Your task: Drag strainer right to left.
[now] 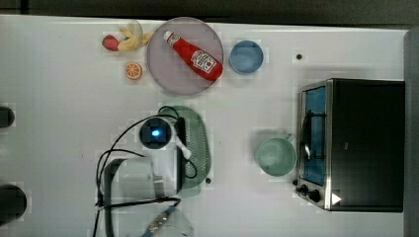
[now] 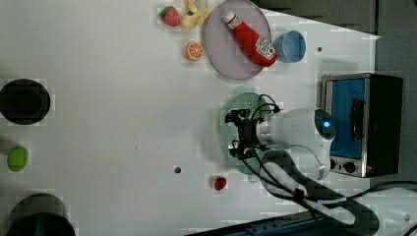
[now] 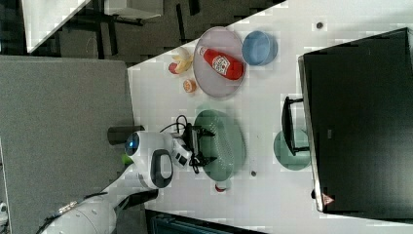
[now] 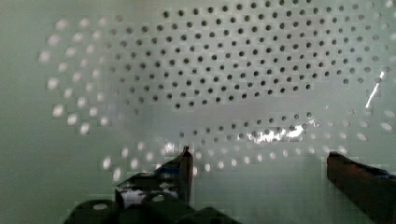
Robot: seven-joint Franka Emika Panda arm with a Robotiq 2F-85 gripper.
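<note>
So the white worktop takes up pretty much the whole top view. Biggest thing on it is the toaster oven, a dark box with a steel front and blue-looking glass, sitting at the right of the top view. Next is the white robot arm coming in from the lower left of the top view, its wrist with a blue light hanging right over the strainer.

The strainer is a pale mint-green oval basket, shallow, smooth rim, lying around the middle of the top view, a bit left of centre. In the wrist view its bottom is dotted with rows of small round holes, with a bit of glare on the plastic. The jaws are spread wide apart just above that perforated floor, nothing between them.

Above it in the top view is a round grey plate with a red ketchup bottle on it. Right of the strainer is a round green cup, near the oven. A small blue bowl sits right of the plate.
</note>
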